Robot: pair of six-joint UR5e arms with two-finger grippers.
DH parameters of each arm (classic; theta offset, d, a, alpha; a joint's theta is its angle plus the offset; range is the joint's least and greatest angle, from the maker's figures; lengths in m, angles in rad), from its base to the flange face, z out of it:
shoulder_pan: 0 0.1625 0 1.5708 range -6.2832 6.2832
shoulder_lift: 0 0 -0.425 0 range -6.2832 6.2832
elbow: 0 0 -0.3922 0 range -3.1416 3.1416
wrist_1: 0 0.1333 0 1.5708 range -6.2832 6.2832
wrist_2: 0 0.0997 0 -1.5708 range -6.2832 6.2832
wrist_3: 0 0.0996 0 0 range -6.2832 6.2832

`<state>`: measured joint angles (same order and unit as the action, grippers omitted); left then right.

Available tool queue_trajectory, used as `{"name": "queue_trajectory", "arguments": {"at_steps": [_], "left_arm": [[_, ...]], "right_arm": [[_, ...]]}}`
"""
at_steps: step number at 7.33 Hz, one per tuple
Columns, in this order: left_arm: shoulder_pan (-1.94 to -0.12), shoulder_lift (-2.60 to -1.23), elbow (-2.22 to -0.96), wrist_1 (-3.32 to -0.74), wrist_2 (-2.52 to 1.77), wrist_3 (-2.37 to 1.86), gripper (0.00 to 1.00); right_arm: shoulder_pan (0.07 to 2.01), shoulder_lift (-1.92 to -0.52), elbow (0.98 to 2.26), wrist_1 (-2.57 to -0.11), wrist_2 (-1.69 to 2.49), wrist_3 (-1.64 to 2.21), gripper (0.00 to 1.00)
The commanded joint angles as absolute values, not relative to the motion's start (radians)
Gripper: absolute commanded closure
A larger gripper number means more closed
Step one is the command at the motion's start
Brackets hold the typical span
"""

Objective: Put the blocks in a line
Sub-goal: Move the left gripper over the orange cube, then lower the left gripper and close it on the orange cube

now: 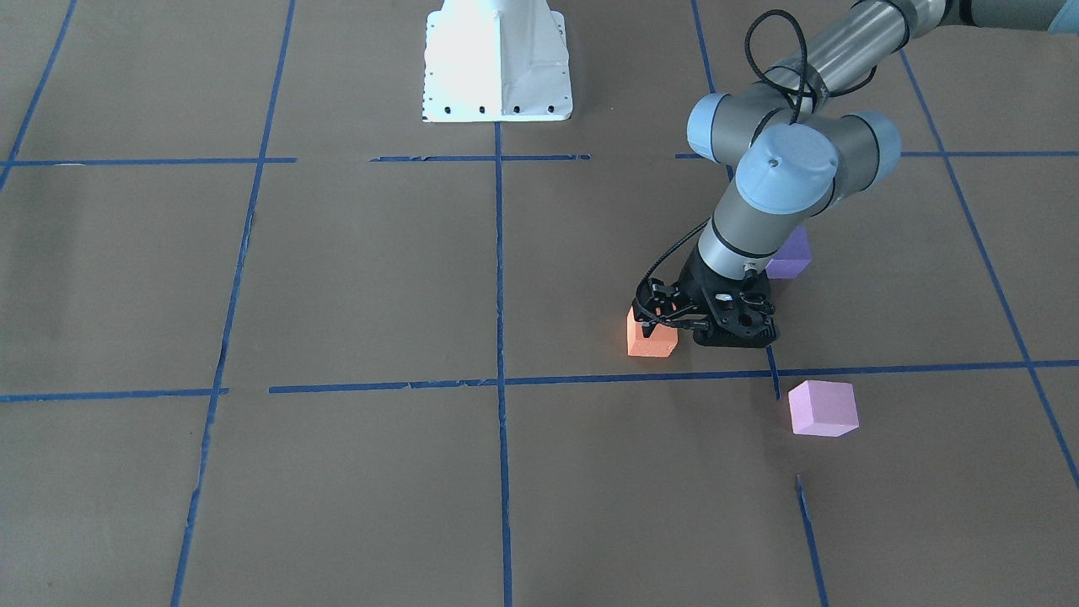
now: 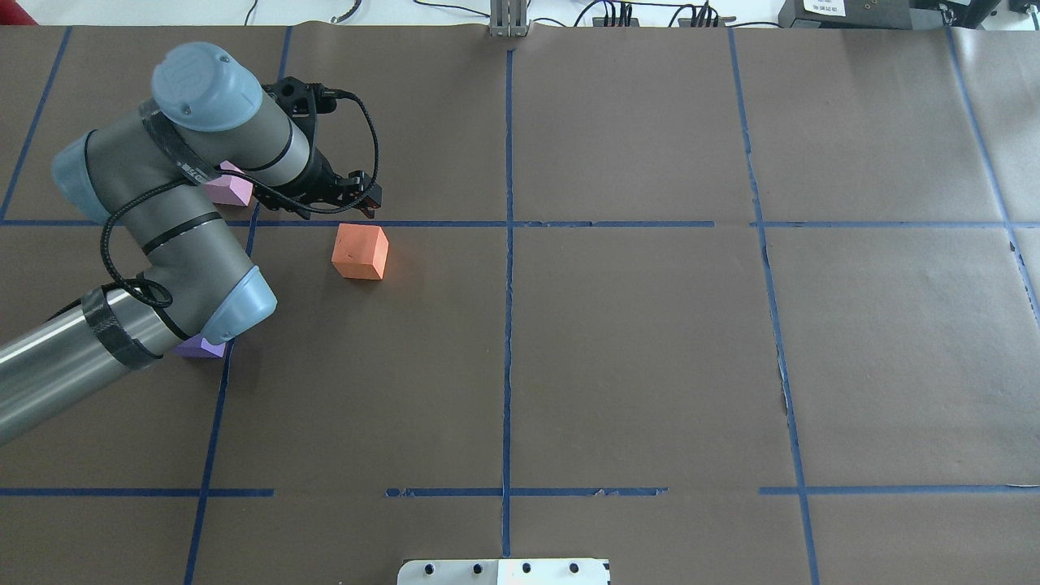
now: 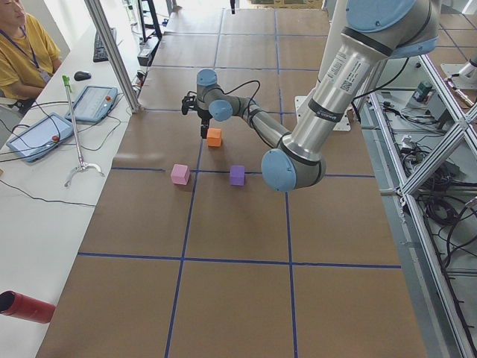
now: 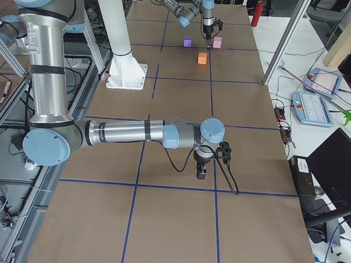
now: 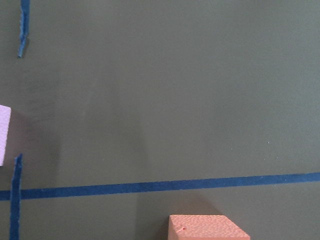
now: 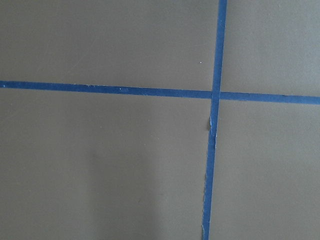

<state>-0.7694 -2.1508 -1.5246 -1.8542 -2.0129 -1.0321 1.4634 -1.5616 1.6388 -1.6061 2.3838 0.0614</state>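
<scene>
The orange block [image 2: 360, 252] sits on the brown table, just on the robot's side of a blue tape line; it also shows at the bottom edge of the left wrist view [image 5: 207, 227]. My left gripper [image 2: 370, 203] hovers at the block's far side with its fingers open and holds nothing. The pale pink block [image 1: 823, 408] lies beside the tape line, half hidden by the arm in the overhead view [image 2: 230, 188]. The violet-purple block [image 1: 791, 253] lies closer to the robot, partly under the left arm. My right gripper [image 4: 201, 174] shows only in the exterior right view; I cannot tell its state.
Blue tape lines [image 2: 508, 325] divide the table into squares. The white base plate [image 1: 497, 63] stands at the table's robot-side middle. The right arm [image 4: 126, 133] stretches low over the right half. An operator [image 3: 22, 48] sits beyond the far edge, by tablets.
</scene>
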Motion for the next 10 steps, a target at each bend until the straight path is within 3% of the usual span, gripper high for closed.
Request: {"name": "queue_trajectory", "arguments": {"at_steps": [1, 4, 5, 6, 8, 10], "left_arm": [[-0.726, -2.157, -1.490, -1.867, -1.973, -1.060, 0.00], [-0.696, -2.151, -1.418, -1.936, -1.971, -1.065, 0.01], [-0.696, -2.154, -1.417, -1.936, -1.971, -1.071, 0.25], [-0.707, -2.157, -1.431, -1.937, -1.979, -1.072, 0.88], [-0.756, -2.120, -1.500, -1.921, -1.997, -1.063, 0.88], [-0.834, -1.985, -1.571, -1.921, -2.080, -1.034, 0.88]], "right_arm": [[1.463, -1.562, 1.640, -1.606, 2.384, 0.061, 0.00], [1.463, -1.562, 1.640, -1.606, 2.384, 0.061, 0.00], [1.463, -1.562, 1.640, -1.606, 2.384, 0.061, 0.00], [1.463, -1.562, 1.640, -1.606, 2.384, 0.061, 0.00], [1.463, -1.562, 1.640, -1.606, 2.384, 0.061, 0.00], [1.463, -1.562, 1.640, -1.606, 2.384, 0.061, 0.00]]}}
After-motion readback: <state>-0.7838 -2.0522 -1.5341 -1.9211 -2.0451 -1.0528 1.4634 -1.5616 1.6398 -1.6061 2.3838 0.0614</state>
